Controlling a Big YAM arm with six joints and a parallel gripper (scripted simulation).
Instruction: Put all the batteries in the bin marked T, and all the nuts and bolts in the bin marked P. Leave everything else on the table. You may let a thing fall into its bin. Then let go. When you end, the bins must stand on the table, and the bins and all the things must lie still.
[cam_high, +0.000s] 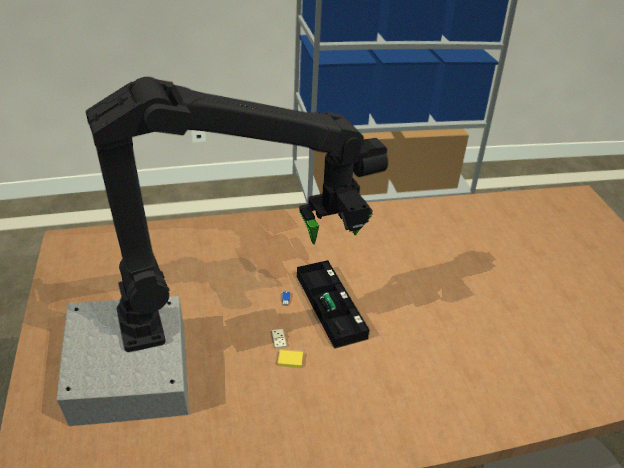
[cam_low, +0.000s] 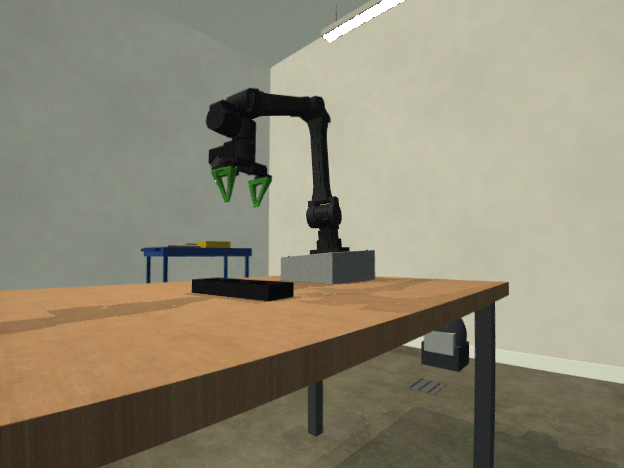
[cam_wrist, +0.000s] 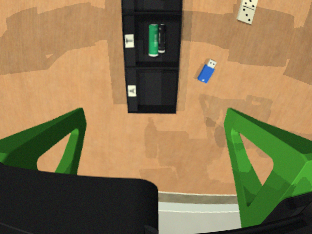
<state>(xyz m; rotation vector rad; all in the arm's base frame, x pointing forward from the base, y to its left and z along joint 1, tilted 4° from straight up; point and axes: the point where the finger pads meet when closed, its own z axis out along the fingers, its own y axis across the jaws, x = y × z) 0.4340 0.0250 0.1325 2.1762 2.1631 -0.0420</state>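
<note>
The black three-compartment bin tray (cam_high: 351, 338) (cam_low: 241, 290) (cam_wrist: 129, 64) stands on the table. The middle compartment, with the T label (cam_high: 343, 294) (cam_wrist: 129, 41), holds a green battery (cam_high: 329, 301) (cam_wrist: 153, 40) and a black battery (cam_wrist: 161, 38) side by side. The compartment at the near end in the top view has a label (cam_high: 358, 319) too small to read; a faint dark shape inside cannot be made out. The end compartment with the A label (cam_high: 330, 272) (cam_wrist: 132, 91) looks empty. My gripper (cam_high: 334, 238) (cam_low: 241, 204) (cam_wrist: 155, 115) is open and empty, high above the table beyond the A end.
A blue USB stick (cam_high: 286, 297) (cam_wrist: 206, 71) lies beside the tray, on the robot base's side. A white domino (cam_high: 278, 338) (cam_wrist: 247, 11) and a yellow block (cam_high: 290, 358) lie nearer the front. The grey base block (cam_high: 120, 372) (cam_low: 352, 268) carries the arm.
</note>
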